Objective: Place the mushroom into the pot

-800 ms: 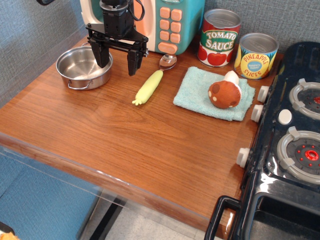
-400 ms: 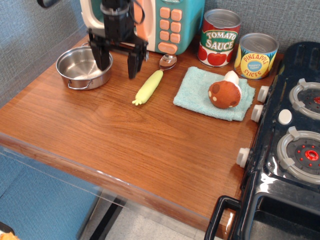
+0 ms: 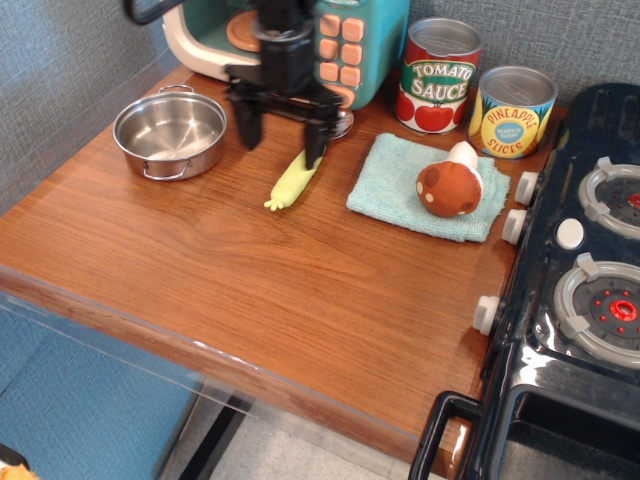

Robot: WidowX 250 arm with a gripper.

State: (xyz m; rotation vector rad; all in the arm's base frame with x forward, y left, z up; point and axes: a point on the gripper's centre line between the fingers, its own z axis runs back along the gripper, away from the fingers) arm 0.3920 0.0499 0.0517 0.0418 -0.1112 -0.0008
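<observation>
Since the earlier frames the gripper (image 3: pixel 281 135) has slid right, off the pot (image 3: pixel 170 135) and over toward the spoon, jaws spread wide with nothing in them, while the mushroom (image 3: pixel 452 184) hasn't budged, lying on its side on the teal cloth (image 3: pixel 400 178) well apart from the pot. Biggest worry is probably that tipped-over round cap rolling or squirting out of the fingers, or the cloth getting pinched and dragged along, plus one finger looks close enough to the spoon to knock it. Arm's motion-blurred, so finger height is hard to judge, and it hides part of the toy microwave (image 3: pixel 362 45) and the spoon (image 3: pixel 341 124).
</observation>
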